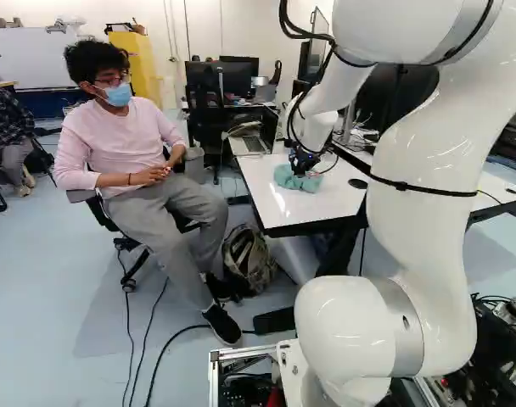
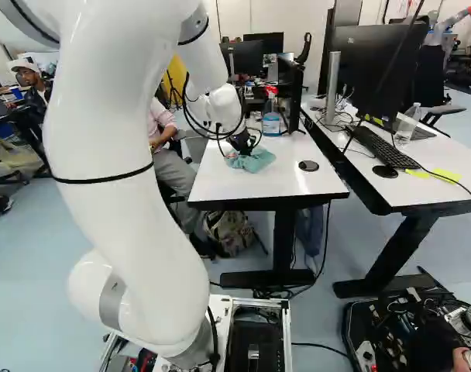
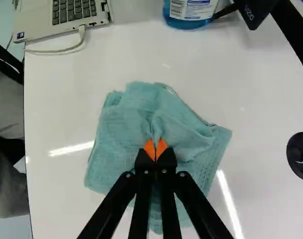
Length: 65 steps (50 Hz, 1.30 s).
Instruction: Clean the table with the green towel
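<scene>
Green towel [image 1: 290,180] lay in a loose heap in the left base view, on the white table [image 1: 280,214] toward its left half, with the gripper [image 1: 305,161] right above and touching it. The laptop [image 1: 253,144] sat farther off, near the table's far left corner.

From the right base view, the cloth showed as a low mound just left of the round black disc [image 2: 308,166] set in the tabletop and on the near side of the bottle of blue liquid [image 2: 271,125]. The arm reached it from the near side, tilting down.

In the wrist view, what counted most for the next stroke was plain: the towel was directly under the fingertips, which met it close to its middle, so cloth spread out on both sides and ahead of them. The gripper was clenched on a raised fold, the orange pads pressing it from two sides. It was hard to name a long axis; the outline was roughly square, with one corner pointing toward the disc. The towel looked thin and soft, pale blue-green, ribbed by creases that gathered at the pinch. A wiping push seemed due, and one carried too far ahead would probably have nudged the bottle.
</scene>
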Motion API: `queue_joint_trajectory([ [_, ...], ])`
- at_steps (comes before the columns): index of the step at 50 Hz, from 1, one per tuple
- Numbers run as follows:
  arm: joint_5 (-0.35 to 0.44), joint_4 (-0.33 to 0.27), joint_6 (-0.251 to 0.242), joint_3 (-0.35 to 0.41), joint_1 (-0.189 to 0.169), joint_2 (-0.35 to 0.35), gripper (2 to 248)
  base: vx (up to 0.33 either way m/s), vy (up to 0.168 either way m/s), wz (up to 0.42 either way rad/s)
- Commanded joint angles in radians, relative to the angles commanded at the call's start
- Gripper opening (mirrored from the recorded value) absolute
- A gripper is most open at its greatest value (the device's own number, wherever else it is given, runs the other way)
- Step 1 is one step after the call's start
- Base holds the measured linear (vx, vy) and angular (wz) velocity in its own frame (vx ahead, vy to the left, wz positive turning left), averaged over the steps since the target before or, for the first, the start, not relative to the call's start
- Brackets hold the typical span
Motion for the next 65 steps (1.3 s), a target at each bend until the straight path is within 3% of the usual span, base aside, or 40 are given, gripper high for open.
queue_joint_trajectory([
  [37, 0.0, 0.0, 0.0, 0.035, 0.114, 0.03, 24, 0.0, 0.0, 0.0],
  [65, 0.0, 0.0, 0.0, 0.178, 0.123, 0.154, 24, 0.0, 0.0, 0.0],
])
